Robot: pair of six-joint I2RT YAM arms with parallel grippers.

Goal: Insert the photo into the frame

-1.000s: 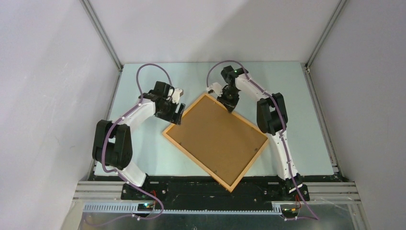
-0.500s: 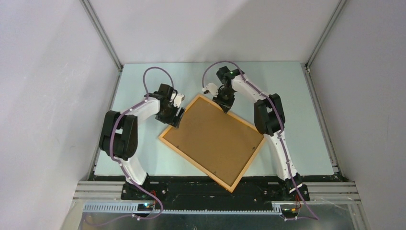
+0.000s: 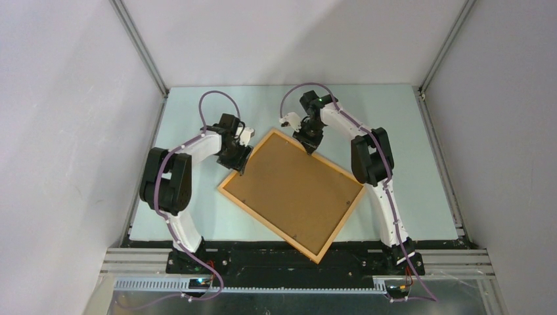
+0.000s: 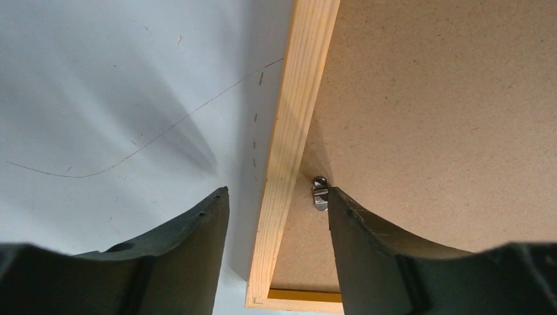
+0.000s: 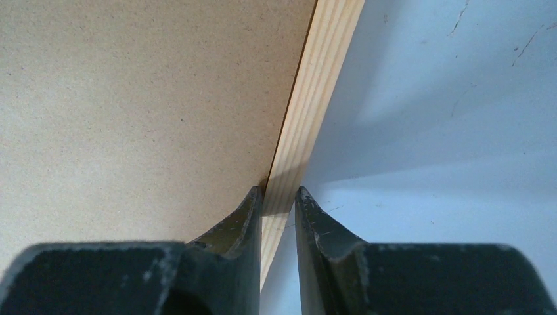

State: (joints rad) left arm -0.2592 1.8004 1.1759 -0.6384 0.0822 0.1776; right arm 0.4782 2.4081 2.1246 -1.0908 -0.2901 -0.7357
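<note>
Table (image 3: 420, 197): backing board (image 3: 295, 184) in frame (image 3: 269, 226); right claw (image 5: 279, 197) grips frame, left claw (image 4: 277, 193) open.

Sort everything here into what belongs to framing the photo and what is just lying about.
Job in hand: frame, face down; backing board in it; metal clip at its edge; left gripper, open astride a rail; right gripper, pinching a rail. The photo is not visible.
Lying about: no loose item shows; only the table underneath.
</note>
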